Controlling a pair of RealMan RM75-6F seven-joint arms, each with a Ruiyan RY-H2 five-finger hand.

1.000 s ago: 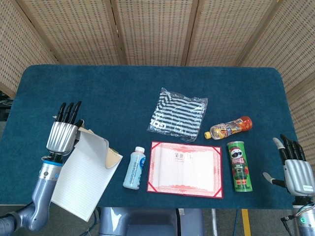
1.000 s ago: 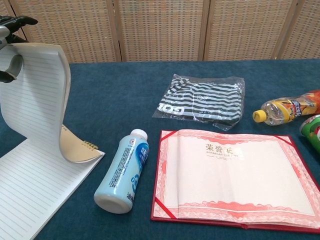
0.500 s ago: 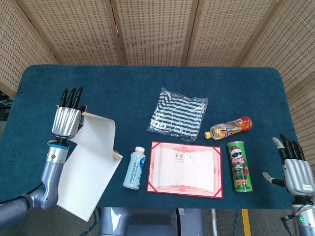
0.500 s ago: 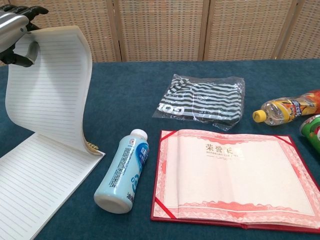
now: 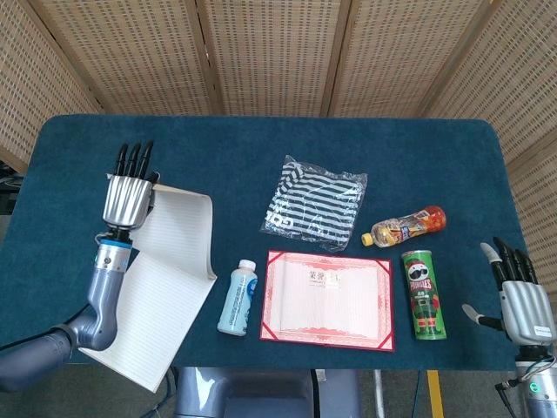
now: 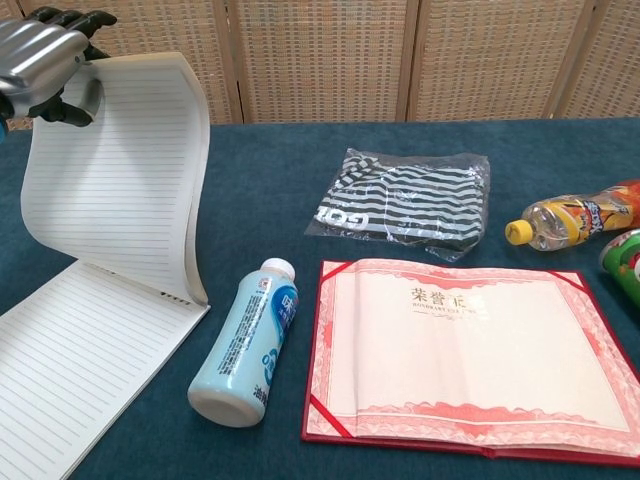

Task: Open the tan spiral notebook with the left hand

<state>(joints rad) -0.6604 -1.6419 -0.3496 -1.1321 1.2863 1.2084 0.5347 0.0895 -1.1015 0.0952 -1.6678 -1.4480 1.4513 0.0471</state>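
The spiral notebook (image 5: 144,322) lies open at the table's front left, its lined pages facing up. My left hand (image 5: 127,193) holds the top corner of the lifted cover and pages (image 5: 178,233), which stand nearly upright from the spiral edge. In the chest view the lifted sheet (image 6: 120,180) curves up to my left hand (image 6: 45,55) at the upper left. My right hand (image 5: 520,300) stays open at the front right, apart from everything.
A white and blue bottle (image 5: 238,296) lies just right of the notebook. A red-bordered certificate folder (image 5: 329,299), a green Pringles can (image 5: 423,294), an orange drink bottle (image 5: 407,225) and a bagged striped cloth (image 5: 315,203) fill the middle and right.
My left hand has moved away from me and slightly right, drawing the cover and pages from a drooping curl to nearly upright. The right hand has barely moved.
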